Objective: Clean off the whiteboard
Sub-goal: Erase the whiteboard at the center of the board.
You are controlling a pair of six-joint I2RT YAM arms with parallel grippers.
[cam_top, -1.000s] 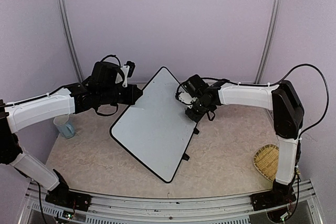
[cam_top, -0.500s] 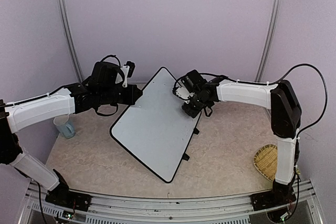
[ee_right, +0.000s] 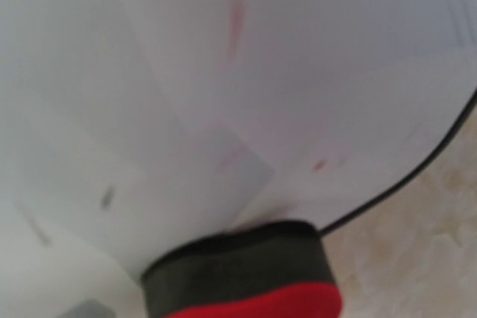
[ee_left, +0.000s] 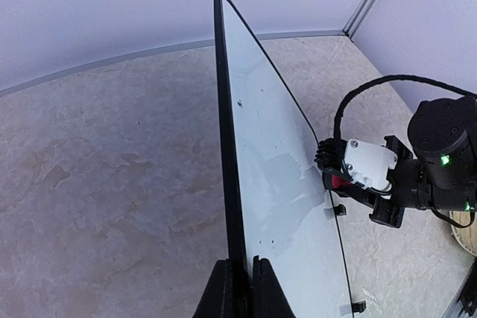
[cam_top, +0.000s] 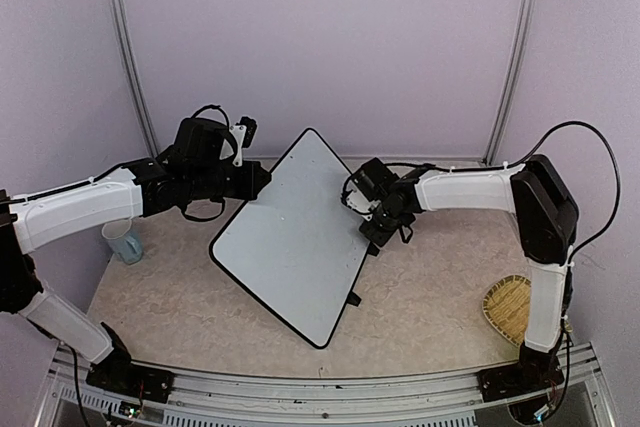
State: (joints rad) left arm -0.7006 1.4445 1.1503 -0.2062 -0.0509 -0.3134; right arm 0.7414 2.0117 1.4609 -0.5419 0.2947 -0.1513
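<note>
The whiteboard (cam_top: 290,247) has a smooth, glossy white face that catches reflections. The eraser (ee_right: 246,273) looks like dark felt over shiny red plastic. The tabletop (cam_top: 430,287) is matt, stone-patterned beige. At the lower right of the frame, the basket (cam_top: 507,304) is woven from straw-coloured strips.

no text, label, brand or number can be read in any view. the whiteboard (cam_top: 290,247) carries only faint smudges and small specks, none forming a letter or digit. the right wrist view is blurred.
</note>
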